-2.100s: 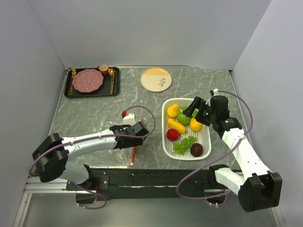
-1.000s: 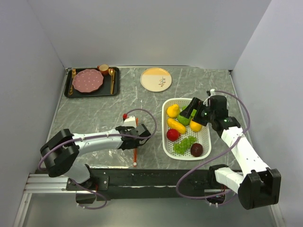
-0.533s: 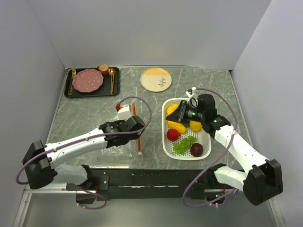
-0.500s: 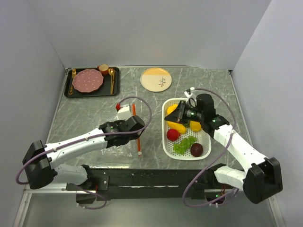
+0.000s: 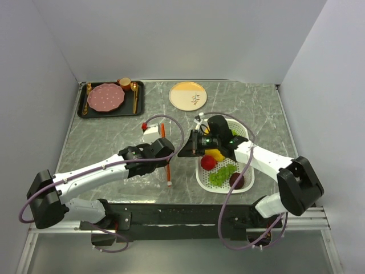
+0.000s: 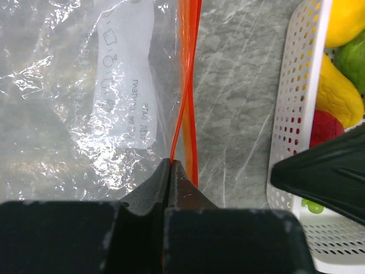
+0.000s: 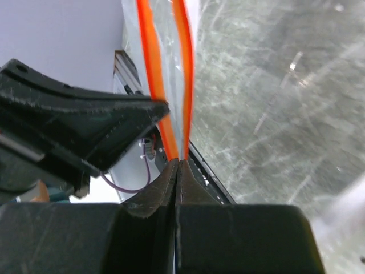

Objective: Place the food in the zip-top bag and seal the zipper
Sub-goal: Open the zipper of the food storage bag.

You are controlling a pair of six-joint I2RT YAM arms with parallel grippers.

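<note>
With left gripper (image 6: 171, 164) pinching one lip of the zipper (image 6: 187, 57), right gripper (image 7: 178, 161) shut on nothing, beside the basket (image 6: 293, 108): reach in slowly, evenly, opening the bag (image 6: 68, 103) without tearing.

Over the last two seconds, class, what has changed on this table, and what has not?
The right pincer swung left from over the basket and shut on nothing, short of the zipper of the bag. The left pincer, now gripping the zipper, lifted it. The food stayed in the basket.
</note>
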